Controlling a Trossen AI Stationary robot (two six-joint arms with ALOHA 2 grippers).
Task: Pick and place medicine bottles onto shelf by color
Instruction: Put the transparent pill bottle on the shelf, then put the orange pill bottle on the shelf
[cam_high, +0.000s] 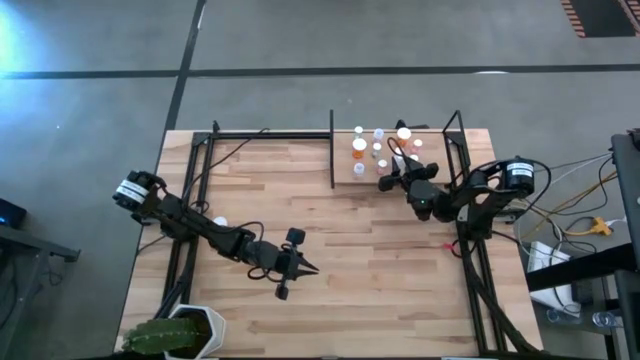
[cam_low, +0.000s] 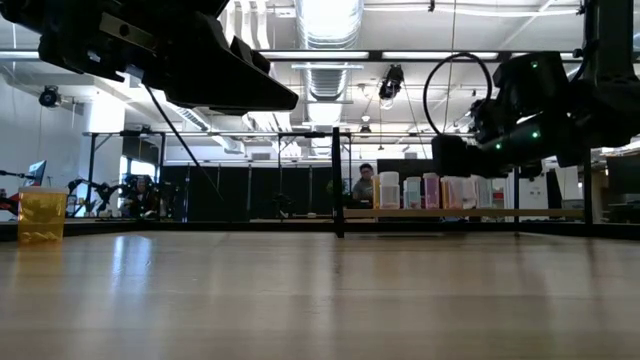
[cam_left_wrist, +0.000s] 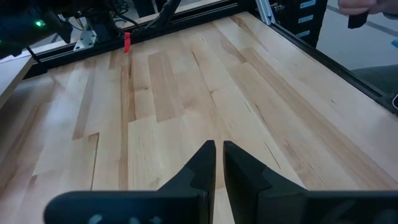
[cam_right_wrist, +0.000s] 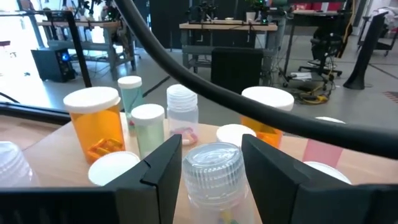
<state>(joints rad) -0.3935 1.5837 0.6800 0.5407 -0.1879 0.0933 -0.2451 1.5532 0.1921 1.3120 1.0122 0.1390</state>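
Clear bottle (cam_right_wrist: 214, 174) (ribbed clear cap) between right end effector (cam_right_wrist: 211, 168) fingers.

**Counts of what we can see on and around the table**

We count two robot arms, each with one gripper: the left gripper (cam_high: 312, 268) and the right gripper (cam_high: 386, 182). One wooden shelf (cam_high: 345, 182) holds a cluster of medicine bottles (cam_high: 359, 150); from above we make out about nine white caps, though some are hidden. One orange bottle (cam_low: 42, 216) stands alone. One potted plant (cam_high: 170, 334). One person (cam_low: 364, 184) appears in the background.
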